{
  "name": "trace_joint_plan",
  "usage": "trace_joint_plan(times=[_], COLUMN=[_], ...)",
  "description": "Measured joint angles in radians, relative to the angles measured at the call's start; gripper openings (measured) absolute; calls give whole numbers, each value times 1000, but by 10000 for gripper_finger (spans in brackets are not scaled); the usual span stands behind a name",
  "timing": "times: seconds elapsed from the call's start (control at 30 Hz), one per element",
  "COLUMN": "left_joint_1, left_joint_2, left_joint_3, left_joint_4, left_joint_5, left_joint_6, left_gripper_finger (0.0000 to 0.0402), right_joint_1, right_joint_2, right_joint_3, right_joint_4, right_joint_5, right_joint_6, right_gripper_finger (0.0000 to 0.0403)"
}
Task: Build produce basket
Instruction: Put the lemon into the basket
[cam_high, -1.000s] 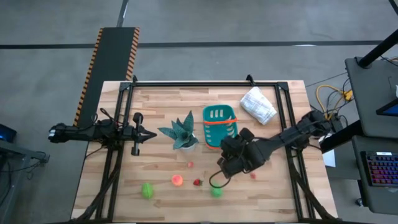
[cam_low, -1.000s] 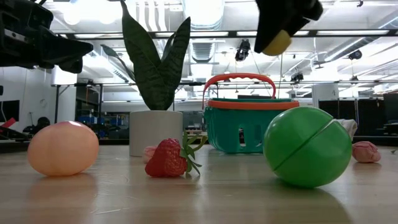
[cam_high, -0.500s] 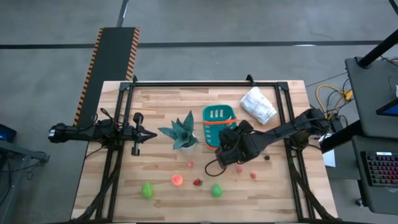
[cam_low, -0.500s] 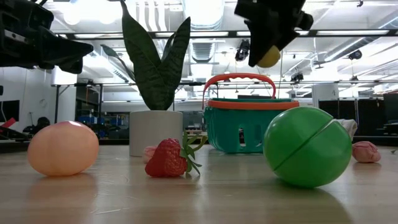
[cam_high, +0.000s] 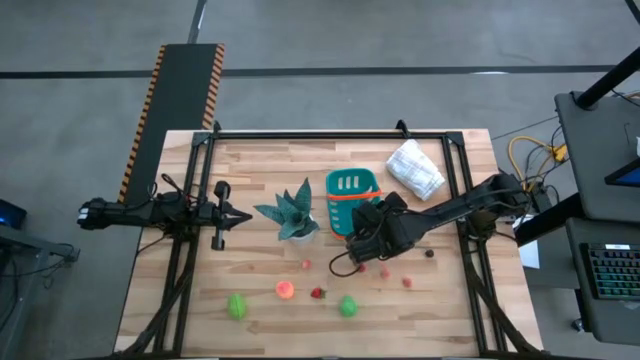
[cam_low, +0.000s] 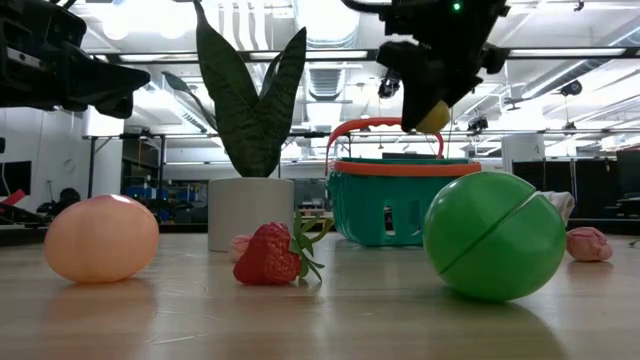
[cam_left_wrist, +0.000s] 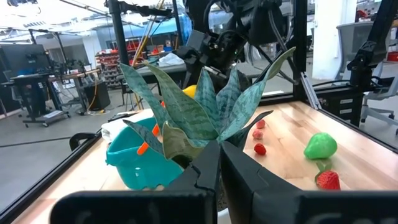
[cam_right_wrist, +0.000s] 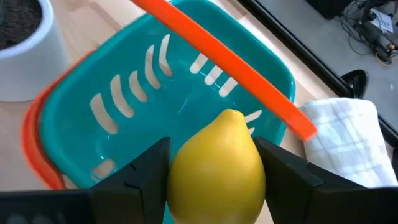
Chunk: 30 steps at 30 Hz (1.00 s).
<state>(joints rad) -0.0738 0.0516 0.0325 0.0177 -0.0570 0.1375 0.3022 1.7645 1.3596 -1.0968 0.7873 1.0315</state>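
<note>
The basket (cam_high: 352, 197) stands on the wooden counter (cam_high: 250, 160) right of centre, toward the far side, its orange handle (cam_right_wrist: 217, 51) arched over an interior with nothing lying in it; the potted plant (cam_high: 291, 214) stands just beside it on the left and a white cloth (cam_high: 415, 168) lies to its right near the far edge, so open board remains mainly across the far left and along the near strip. On that near strip the produce is spread well apart: a green piece (cam_high: 236, 305) at the left, an orange one (cam_high: 285, 290), a strawberry (cam_high: 317, 293), and a green ball (cam_high: 347, 306), with small pink pieces (cam_high: 407, 282) farther right. Compared with a second ago, the right gripper (cam_high: 368, 233) has moved only a little farther in and down at the basket's near right corner. Its fingers (cam_right_wrist: 146, 167) are spread moderately and clamp a yellow lemon (cam_right_wrist: 216, 167) between them, held in the air above the basket's near rim, clear of the handle. The left gripper (cam_high: 238, 216) waits over the left side of the counter, pointing at the plant, with its fingers (cam_left_wrist: 208, 167) close together and holding nothing.
</note>
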Motion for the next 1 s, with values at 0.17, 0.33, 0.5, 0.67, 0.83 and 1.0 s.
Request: trace_joint_plan(times=[0.17, 0.33, 0.5, 0.67, 0.83, 1.0], left_joint_1=[0, 0, 0, 0, 0, 0], left_joint_2=[0, 0, -1, 0, 0, -1], left_joint_3=[0, 0, 0, 0, 0, 0], left_joint_4=[0, -1, 0, 0, -1, 0], left_joint_5=[0, 0, 0, 0, 0, 0], left_joint_6=[0, 0, 0, 0, 0, 0], left_gripper_finger=[0, 0, 0, 0, 0, 0], right_joint_1=[-4, -8, -8, -8, -8, -8], right_joint_2=[0, 1, 2, 3, 4, 4], right_joint_3=[-45, -75, -91, -120, -147, -162], right_joint_4=[34, 38, 47, 124, 164, 169], right_joint_5=[25, 36, 65, 89, 89, 89], right_joint_6=[17, 53, 80, 86, 77, 95], right_gripper_finger=[196, 196, 196, 196, 196, 196])
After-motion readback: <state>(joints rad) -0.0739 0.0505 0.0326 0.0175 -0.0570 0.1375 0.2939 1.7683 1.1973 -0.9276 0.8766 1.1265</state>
